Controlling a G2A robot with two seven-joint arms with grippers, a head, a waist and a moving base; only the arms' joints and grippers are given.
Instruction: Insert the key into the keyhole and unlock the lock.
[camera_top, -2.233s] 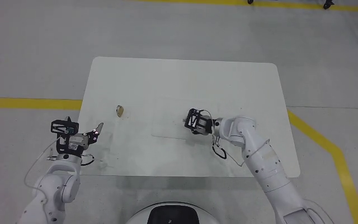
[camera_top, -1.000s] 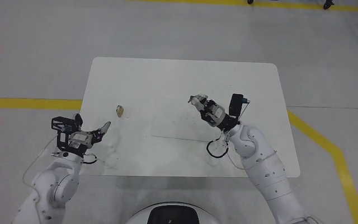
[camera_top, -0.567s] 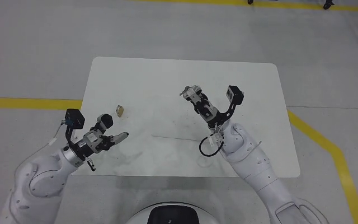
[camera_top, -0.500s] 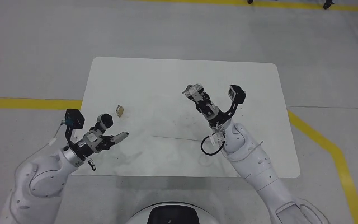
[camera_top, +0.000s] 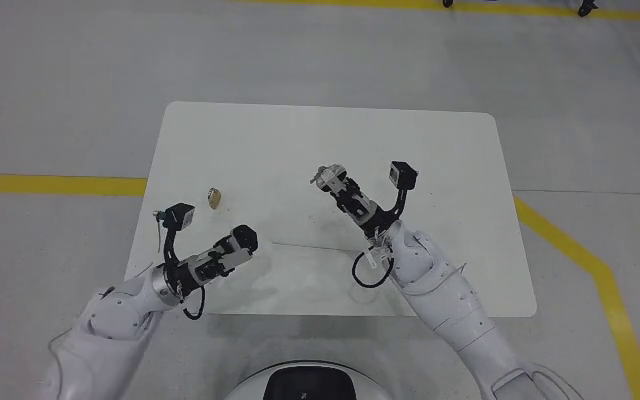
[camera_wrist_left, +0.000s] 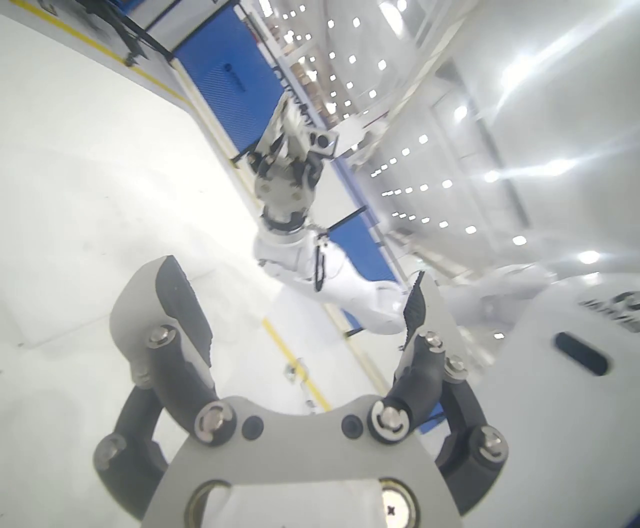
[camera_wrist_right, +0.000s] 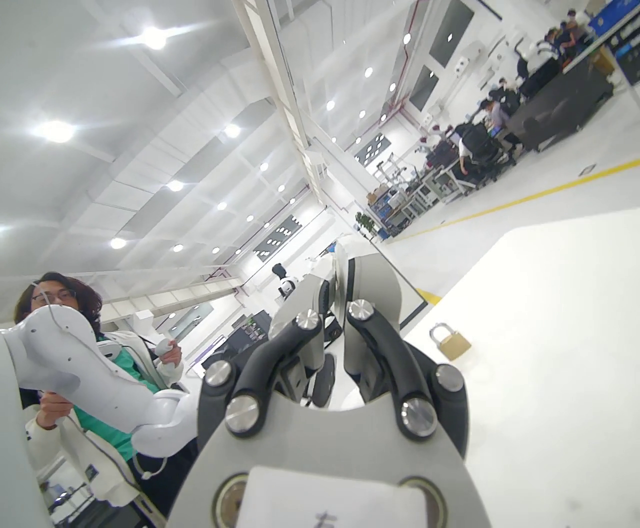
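White table (camera_top: 400, 140) carries a brass, silver-shackled padlock (camera_top: 214, 197); left gripper (camera_wrist_left: 295, 285) spread, right gripper (camera_wrist_right: 336, 270) closed.

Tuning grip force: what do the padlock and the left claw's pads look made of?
Padlock: body looks like brass, yellow with a dull sheen; shackle bright silver, likely steel. Left claw pads: matte black with ribbed faces, probably rubber, on pale grey, metal-looking fingers.
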